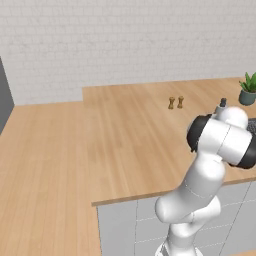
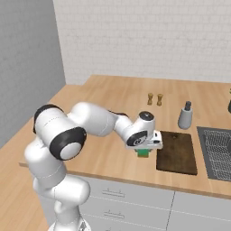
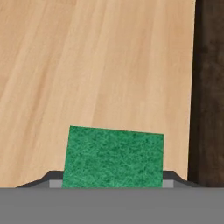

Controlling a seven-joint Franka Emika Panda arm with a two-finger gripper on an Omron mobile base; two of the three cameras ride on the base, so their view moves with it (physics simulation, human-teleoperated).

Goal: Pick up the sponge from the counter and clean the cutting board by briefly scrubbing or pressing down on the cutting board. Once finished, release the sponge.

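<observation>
My gripper (image 2: 145, 149) is shut on the green sponge (image 2: 143, 153), which hangs just under the hand, low over the light-wood counter (image 2: 108, 108). In the hand view the sponge (image 3: 113, 157) sits at the bottom centre between the fingertips. The dark brown cutting board (image 2: 177, 152) lies flat just to the right of the sponge, near the counter's front edge. Its left edge runs down the right side of the hand view as a dark strip (image 3: 210, 87). Whether the sponge touches the counter (image 3: 87, 65) I cannot tell.
Two small wooden shakers (image 2: 154, 99) stand behind the board, and a grey bottle (image 2: 185, 116) stands at its far edge. A dark grey sink with a wire rack in it lies right of the board. A potted plant (image 1: 248, 89) stands at the far right.
</observation>
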